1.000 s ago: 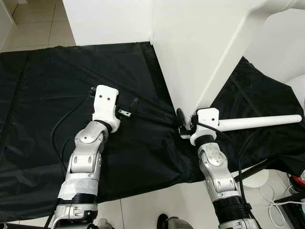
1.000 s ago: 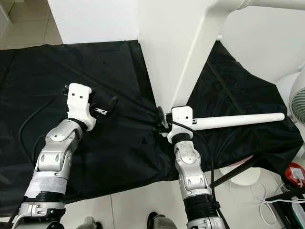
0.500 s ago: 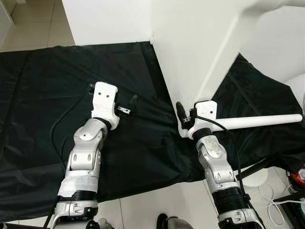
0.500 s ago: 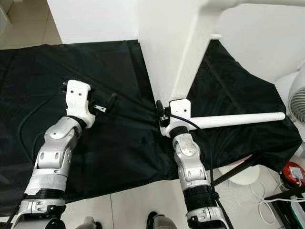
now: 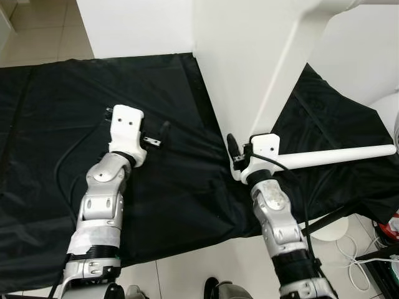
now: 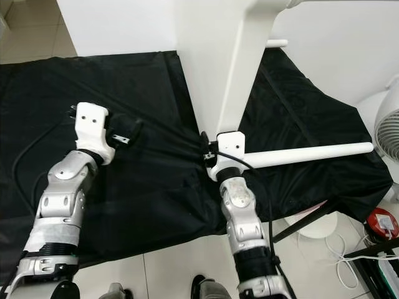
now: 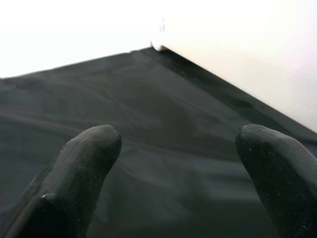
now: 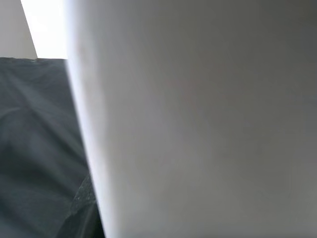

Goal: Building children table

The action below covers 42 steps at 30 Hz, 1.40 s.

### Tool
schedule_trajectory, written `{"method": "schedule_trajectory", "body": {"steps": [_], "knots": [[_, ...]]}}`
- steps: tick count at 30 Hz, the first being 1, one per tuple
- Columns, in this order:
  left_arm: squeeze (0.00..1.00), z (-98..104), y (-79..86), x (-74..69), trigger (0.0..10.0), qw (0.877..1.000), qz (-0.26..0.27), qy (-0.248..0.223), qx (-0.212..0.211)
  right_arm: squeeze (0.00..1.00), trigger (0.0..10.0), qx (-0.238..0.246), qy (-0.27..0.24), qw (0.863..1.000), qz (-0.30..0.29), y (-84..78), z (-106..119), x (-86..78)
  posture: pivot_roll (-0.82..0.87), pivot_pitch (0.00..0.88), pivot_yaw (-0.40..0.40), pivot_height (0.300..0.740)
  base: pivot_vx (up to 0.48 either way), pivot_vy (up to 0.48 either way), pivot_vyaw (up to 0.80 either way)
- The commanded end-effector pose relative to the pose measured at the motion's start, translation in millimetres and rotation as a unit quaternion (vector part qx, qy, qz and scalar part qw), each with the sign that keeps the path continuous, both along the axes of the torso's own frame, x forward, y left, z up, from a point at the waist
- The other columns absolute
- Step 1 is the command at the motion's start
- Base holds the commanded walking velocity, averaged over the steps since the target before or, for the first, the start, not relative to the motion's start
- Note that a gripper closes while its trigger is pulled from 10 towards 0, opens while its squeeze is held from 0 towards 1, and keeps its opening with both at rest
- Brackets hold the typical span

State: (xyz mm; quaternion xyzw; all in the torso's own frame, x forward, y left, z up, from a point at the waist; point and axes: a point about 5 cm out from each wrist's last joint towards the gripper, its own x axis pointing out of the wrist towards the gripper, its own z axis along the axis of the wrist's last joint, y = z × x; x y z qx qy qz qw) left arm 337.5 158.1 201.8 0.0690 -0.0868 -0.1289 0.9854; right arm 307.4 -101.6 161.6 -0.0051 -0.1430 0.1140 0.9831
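Table top (image 5: 249,56), white, smooth, on black cloth (image 5: 56,124)

My right gripper (image 5: 232,151) is pressed against the white table panel (image 5: 249,68), so I cannot read its finger state. In my right wrist view the panel (image 8: 198,119) is a close blur. The panel's top and the fan (image 6: 389,134) are cut by the frame edges. The white rod (image 5: 340,156) has its near end hidden behind my wrist.
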Motion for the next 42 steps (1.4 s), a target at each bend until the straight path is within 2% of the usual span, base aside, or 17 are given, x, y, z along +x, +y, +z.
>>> {"method": "schedule_trajectory", "body": {"steps": [1, 6, 8, 11, 16, 21, 23, 30, 31, 34, 35, 39, 42], "knots": [[0.0, -0.8, 14.0, 1.6, 10.0, 0.995, 0.093, -0.007, -0.017, 0.0, 0.0, -0.003, -0.017, 0.997, 0.078, 27.6, 3.2, -11.4, 0.04, 0.136, -0.012, 0.74, 0.0, 0.0, 0.0], [0.0, 1.2, 26.5, 1.2, 10.0, 0.994, 0.102, -0.007, -0.021, 0.0, 0.0, 0.012, -0.03, 0.991, 0.128, 41.2, 7.6, -23.2, 0.04, 0.14, -0.007, 0.74, 0.0, 0.0, 0.0], [0.0, 2.4, 37.5, 2.2, 10.0, 0.993, 0.113, -0.006, -0.014, 0.0, 0.0, 0.011, -0.038, 0.987, 0.155, 50.3, 10.0, -30.4, 0.04, 0.144, -0.003, 0.74, 0.0, 0.0, 0.0], [0.0, 2.9, 43.9, 2.3, 10.0, 0.993, 0.12, -0.007, -0.006, 0.0, 0.0, 0.015, -0.042, 0.985, 0.166, 54.6, 11.3, -34.4, 0.04, 0.144, -0.003, 0.74, 0.0, 0.0, 0.0], [0.0, 8.3, 70.4, 2.0, 10.0, 0.988, 0.154, -0.012, 0.018, 0.0, 0.0, 0.036, -0.051, 0.978, 0.197, 72.8, 17.3, -40.5, 0.05, 0.142, 0.005, 0.74, 0.0, 0.0, 0.0], [0.0, 9.3, 73.2, 1.4, 10.0, 0.987, 0.156, -0.013, 0.026, 0.0, 0.0, 0.045, -0.051, 0.979, 0.191, 75.2, 19.3, -38.3, 0.05, 0.141, 0.006, 0.74, 0.0, 0.0, 0.0], [0.0, 9.5, 76.2, -0.8, 10.0, 0.987, 0.154, -0.012, 0.037, 0.0, 0.0, 0.056, -0.056, 0.977, 0.198, 82.6, 24.8, -38.2, 0.06, 0.143, 0.012, 0.74, 0.0, 0.0, 0.0], [0.0, 7.2, 75.7, -1.3, 10.0, 0.988, 0.149, -0.006, 0.036, 0.0, 0.0, 0.045, -0.051, 0.981, 0.18, 91.9, 28.7, -29.9, 0.06, 0.154, 0.025, 0.74, 0.0, 0.0, 0.0], [0.0, 6.4, 71.7, -1.8, 10.0, 0.989, 0.142, -0.005, 0.036, 0.0, 10.0, 0.027, -0.05, 0.982, 0.179, 96.2, 27.9, -26.9, 0.06, 0.157, 0.025, 0.74, 0.0, 0.0, 0.0], [0.0, 6.4, 71.7, -1.8, 10.0, 0.989, 0.142, -0.005, 0.036, 0.0, 10.0, 0.027, -0.05, 0.982, 0.179, 96.2, 27.9, -26.9, 0.06, 0.157, 0.025, 0.74, 0.0, 0.0, 0.0], [0.0, 5.8, 68.6, -3.2, 10.0, 0.99, 0.136, -0.005, 0.035, 1.0, 10.0, 0.027, -0.055, 0.982, 0.18, 94.2, 29.1, -26.5, 0.07, 0.159, 0.019, 0.74, 0.0, 0.0, 0.0], [0.0, 3.1, 64.9, -6.0, 10.0, 0.992, 0.121, -0.002, 0.027, 1.0, 10.0, 0.031, -0.064, 0.982, 0.172, 85.6, 30.1, -27.5, 0.07, 0.159, 0.012, 0.74, 0.0, 0.0, 0.0], [0.0, -1.7, 48.5, -13.8, 10.0, 0.998, 0.06, 0.0, 0.022, 1.0, 10.0, 0.038, -0.067, 0.987, 0.144, 66.7, 25.2, -31.6, 0.07, 0.155, 0.001, 0.74, 0.0, 0.0, 0.0]]}}
